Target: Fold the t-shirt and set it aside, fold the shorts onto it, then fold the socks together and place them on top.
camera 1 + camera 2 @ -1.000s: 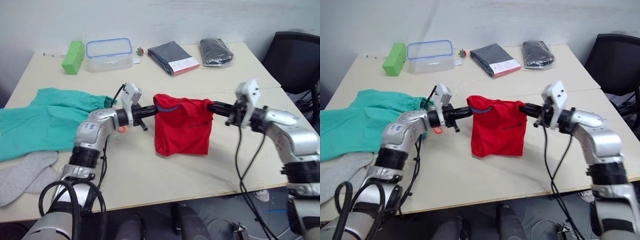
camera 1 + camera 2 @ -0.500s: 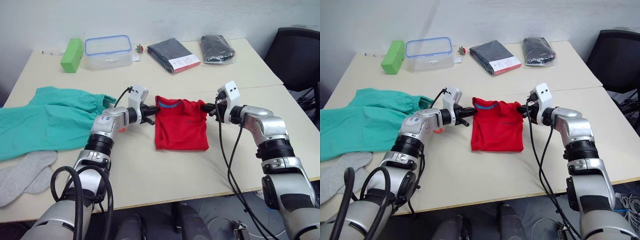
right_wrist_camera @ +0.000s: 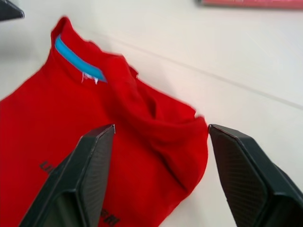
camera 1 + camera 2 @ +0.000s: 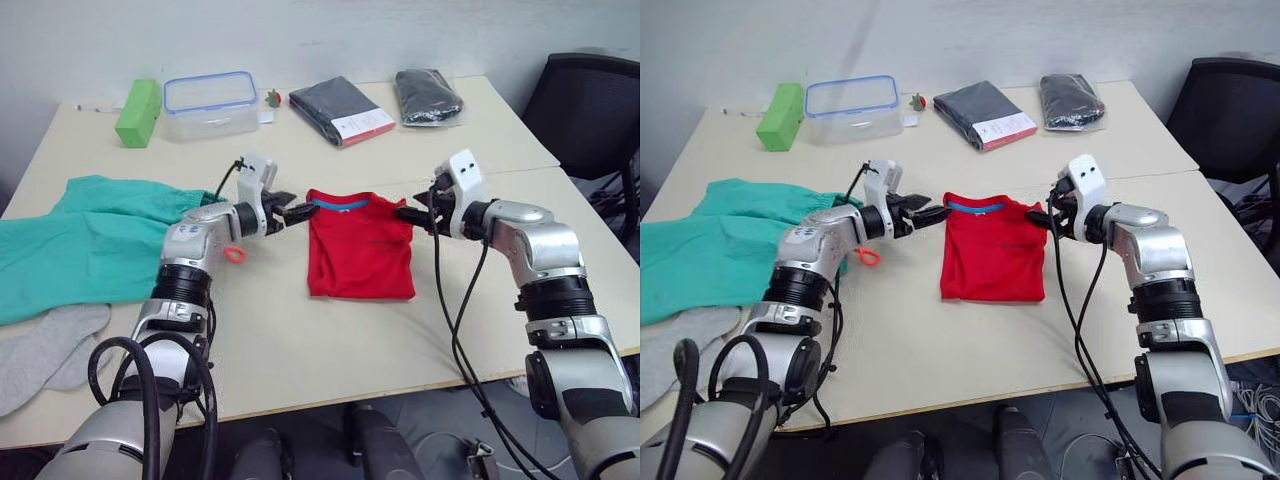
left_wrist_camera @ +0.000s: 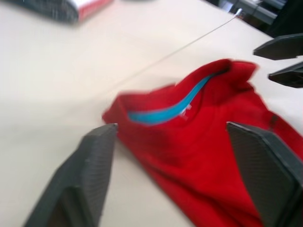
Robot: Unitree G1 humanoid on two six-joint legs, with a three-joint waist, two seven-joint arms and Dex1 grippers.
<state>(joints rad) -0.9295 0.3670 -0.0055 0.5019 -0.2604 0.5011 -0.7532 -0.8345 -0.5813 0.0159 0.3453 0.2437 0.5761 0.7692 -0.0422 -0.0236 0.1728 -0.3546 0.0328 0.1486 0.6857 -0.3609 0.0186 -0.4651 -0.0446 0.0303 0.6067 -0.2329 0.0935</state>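
Matt red cloth t-shirt [image 4: 360,250]

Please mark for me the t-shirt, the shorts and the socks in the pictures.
the t-shirt [image 4: 360,255], left eye view, middle of the red front.
the shorts [image 4: 80,245], left eye view, middle of the teal fabric.
the socks [image 4: 40,345], left eye view, grey sock body near the table edge.

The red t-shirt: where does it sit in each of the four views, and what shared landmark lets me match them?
Left eye view: t-shirt flat on the table, centre, between the two grippers.
Right eye view: same spot, centre.
Left wrist view: between the open left gripper fingers.
Right wrist view: between the open right gripper fingers.
Shared landmark: the blue strip inside the neck.
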